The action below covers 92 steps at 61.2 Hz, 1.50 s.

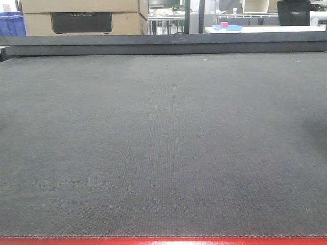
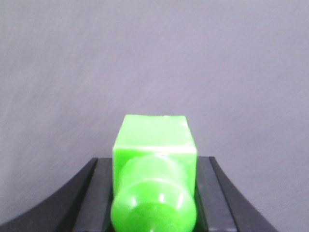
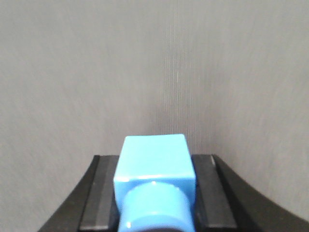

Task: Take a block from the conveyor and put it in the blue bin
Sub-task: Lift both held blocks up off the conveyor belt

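Step in hand, as I'm reading it: waiting for a block to show up. The conveyor (image 1: 163, 153) is showing nothing but bare grey weave in the front view, from the red edge to the back rail, and neither arm is appearing there.

Left claw (image 2: 154, 162) is looking down on the belt surface. A green piece (image 2: 154, 137), cube-shaped with a rounded knob toward the camera, is sitting dead centre between the dark side rails of the claw. Right claw (image 3: 154, 166) is doing the same with a blue piece (image 3: 155, 157), cube plus round stub. I cannot tell whether these are held blocks or parts of the claws themselves, and no fingertips are showing, so how far either claw is open is also unclear.

Where the task's thing is: no loose block is lying on the belt in any view, so there is nothing to place relative to either claw. A blue crate (image 1: 11, 23) is sitting far back at the upper left, beyond the rail. I'm not sure it is the target bin.

Doing it well, my judgement:
- holding both claws above the belt, not dragging on the weave
- waiting until a block is coming into a wrist view before dropping
- aiming slightly ahead if the belt is running
- coming straight down with the jaws across two flat faces, block centred
- lifting clear of the rail before swinging toward the bin
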Available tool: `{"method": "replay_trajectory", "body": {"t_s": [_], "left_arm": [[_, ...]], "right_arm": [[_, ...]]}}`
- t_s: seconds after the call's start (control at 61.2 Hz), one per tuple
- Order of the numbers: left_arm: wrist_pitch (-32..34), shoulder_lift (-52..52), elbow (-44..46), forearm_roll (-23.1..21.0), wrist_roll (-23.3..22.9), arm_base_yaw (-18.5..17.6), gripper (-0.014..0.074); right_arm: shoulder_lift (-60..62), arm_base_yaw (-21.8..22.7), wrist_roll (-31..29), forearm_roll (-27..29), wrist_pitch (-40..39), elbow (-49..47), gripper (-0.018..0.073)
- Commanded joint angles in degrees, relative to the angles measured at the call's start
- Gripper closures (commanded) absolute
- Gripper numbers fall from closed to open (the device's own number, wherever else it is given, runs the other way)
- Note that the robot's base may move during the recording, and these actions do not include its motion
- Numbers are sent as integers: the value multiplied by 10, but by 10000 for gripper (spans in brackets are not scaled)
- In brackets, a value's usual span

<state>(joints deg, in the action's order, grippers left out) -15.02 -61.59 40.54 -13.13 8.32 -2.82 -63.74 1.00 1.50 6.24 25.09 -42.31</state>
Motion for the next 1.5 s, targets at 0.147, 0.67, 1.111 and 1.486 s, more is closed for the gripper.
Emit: {"method": "replay_trajectory", "body": {"t_s": [0.147,0.67,1.111,1.486], "left_arm": [[39,126,-71,-32,2,-31,707],[31,367,-90,-32,2,-31,707],[28,407,-90,68,2,-31,707],[28,407,-90,74,2,-31,707]], "right_arm": [[144,-1,-3,-1,-103,118,721],[358,-1,-3,-1,-103,131,721],[425,-1,-3,-28,-158,131,721],[425,-1,-3,-28,-151,131,721]]}}
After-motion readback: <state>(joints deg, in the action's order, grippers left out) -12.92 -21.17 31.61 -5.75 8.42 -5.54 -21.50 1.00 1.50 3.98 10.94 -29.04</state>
